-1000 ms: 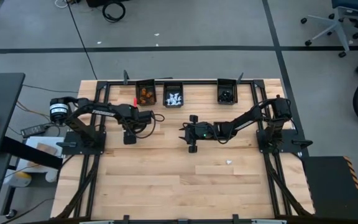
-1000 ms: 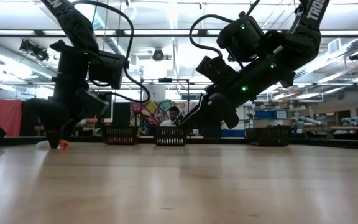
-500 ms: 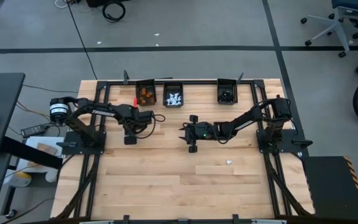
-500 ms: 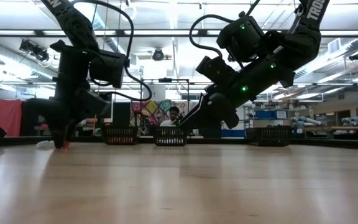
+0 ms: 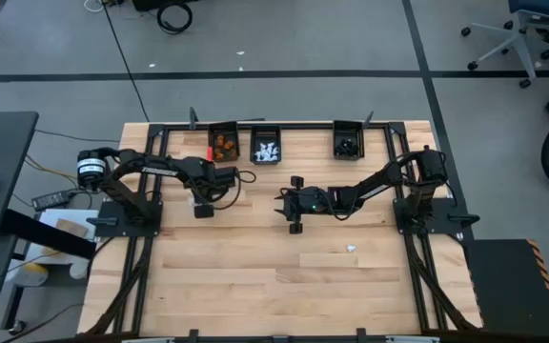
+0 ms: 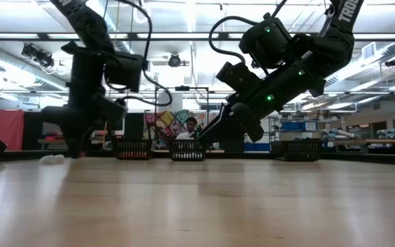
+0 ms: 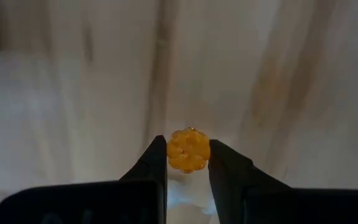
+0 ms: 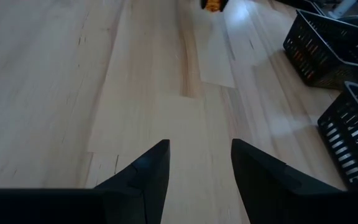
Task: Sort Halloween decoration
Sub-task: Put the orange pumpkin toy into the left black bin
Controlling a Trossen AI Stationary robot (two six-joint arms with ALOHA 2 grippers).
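Between my left claw's [image 7: 188, 163] matt dark fingers I am pinching a bumpy, waxy-looking orange trinket [image 7: 188, 150]; beneath it the pale wooden table [image 7: 278, 74] is showing smooth, slightly glossy grain.

I find one partial marking: white letters "TRO" on the right arm [image 6: 341, 20] in my low view. White "TROSSEN" is legible on the left arm in my high view.
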